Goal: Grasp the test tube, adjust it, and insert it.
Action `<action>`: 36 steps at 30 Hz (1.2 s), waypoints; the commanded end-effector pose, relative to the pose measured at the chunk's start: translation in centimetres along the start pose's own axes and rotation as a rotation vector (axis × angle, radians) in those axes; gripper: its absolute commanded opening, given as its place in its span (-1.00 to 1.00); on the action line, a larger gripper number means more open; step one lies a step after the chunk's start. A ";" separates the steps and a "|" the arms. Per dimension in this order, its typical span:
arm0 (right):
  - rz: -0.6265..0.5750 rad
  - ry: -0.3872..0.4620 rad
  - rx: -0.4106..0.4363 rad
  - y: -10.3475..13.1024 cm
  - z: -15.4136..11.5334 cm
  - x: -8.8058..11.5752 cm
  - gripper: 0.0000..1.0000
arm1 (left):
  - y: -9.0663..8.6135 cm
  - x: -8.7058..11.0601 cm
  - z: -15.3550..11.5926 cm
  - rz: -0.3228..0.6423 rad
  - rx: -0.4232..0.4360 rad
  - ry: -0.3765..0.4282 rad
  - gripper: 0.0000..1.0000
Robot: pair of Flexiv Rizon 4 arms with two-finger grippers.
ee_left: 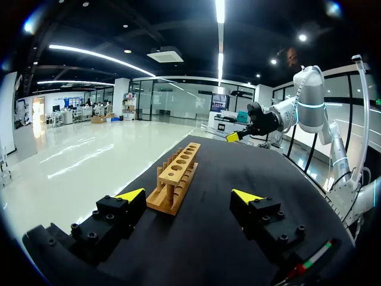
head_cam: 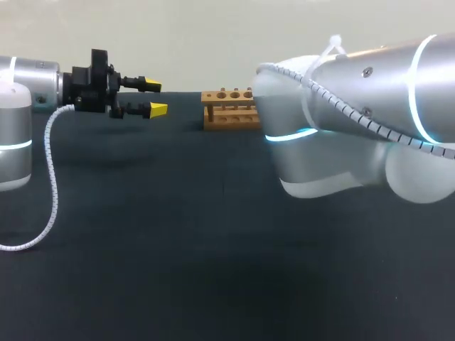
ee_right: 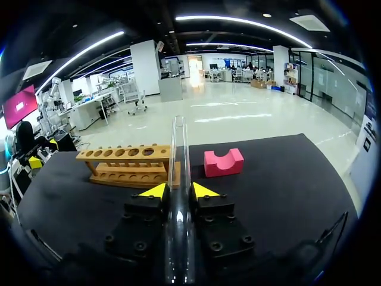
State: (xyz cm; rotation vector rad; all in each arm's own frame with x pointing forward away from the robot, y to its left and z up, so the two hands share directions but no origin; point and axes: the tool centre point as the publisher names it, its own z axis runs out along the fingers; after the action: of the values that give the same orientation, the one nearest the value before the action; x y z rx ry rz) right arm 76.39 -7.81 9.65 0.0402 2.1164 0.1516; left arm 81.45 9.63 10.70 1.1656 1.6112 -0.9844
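Note:
A clear glass test tube point(ee_right: 178, 155) lies lengthwise between the fingers of my right gripper point(ee_right: 177, 191), which is shut on it. The tube's open end points ahead, toward the wooden rack point(ee_right: 128, 164). The rack, with a row of holes, stands at the table's far side point(head_cam: 229, 108). In the head view my right arm point(head_cam: 355, 114) hides its own gripper and the tube. My left gripper point(head_cam: 155, 98) hovers left of the rack, open and empty. In the left wrist view the rack point(ee_left: 176, 177) stands just ahead of that gripper point(ee_left: 189, 196).
A pink block point(ee_right: 223, 162) with a round notch in its top sits on the black table beside the rack. My left gripper's coiled white cable point(head_cam: 51, 177) hangs down to the table at the left.

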 end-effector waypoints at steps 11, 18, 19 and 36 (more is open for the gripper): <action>-0.010 0.024 0.018 1.4 0.2 -0.9 -1.00 | -0.1 0.1 0.0 0.003 -0.003 -0.004 1.00; -0.036 -0.006 0.049 4.1 1.0 -1.5 -1.00 | -0.1 0.1 0.0 0.003 -0.003 -0.004 1.00; -0.038 -0.007 0.049 4.4 1.2 -1.5 -1.00 | -0.1 0.1 0.0 0.003 -0.003 -0.004 1.00; -0.109 -0.001 0.203 9.6 4.1 -1.1 -1.00 | -0.1 0.1 0.0 0.003 -0.003 -0.004 1.00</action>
State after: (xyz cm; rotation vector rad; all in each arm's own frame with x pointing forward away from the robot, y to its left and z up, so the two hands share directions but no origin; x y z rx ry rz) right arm 79.11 1.13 9.60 -0.0611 2.0533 0.0726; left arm 81.45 9.63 10.71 1.1656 1.6112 -0.9844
